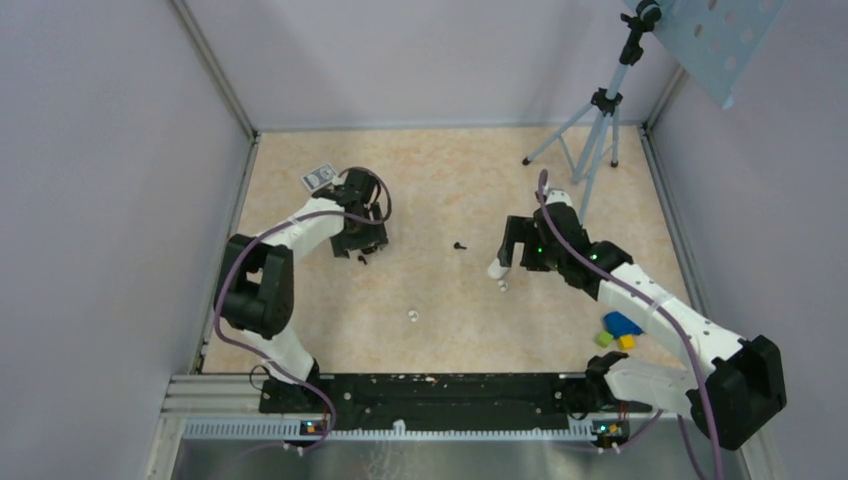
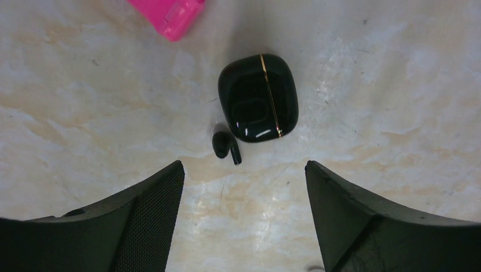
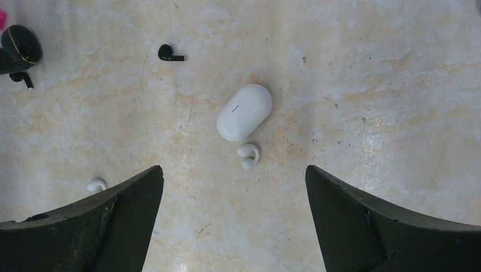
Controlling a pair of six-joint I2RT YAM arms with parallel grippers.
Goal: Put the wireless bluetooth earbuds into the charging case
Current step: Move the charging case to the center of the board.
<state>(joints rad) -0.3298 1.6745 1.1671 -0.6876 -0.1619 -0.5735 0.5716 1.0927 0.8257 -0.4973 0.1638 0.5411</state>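
Observation:
The white pill-shaped charging case lies shut on the table, also visible in the top view. One white earbud rests just below it, the same earbud from above. A second white earbud lies apart to the left, beside my right gripper's left finger, seen from above as a lone earbud. My right gripper hovers open over the case and near earbud, holding nothing. My left gripper stands open and empty on the left side.
A black case with a gold line and a black earbud lie under the left gripper, near a pink object. Another black earbud lies mid-table. A grey patterned card, a tripod and coloured blocks stand around.

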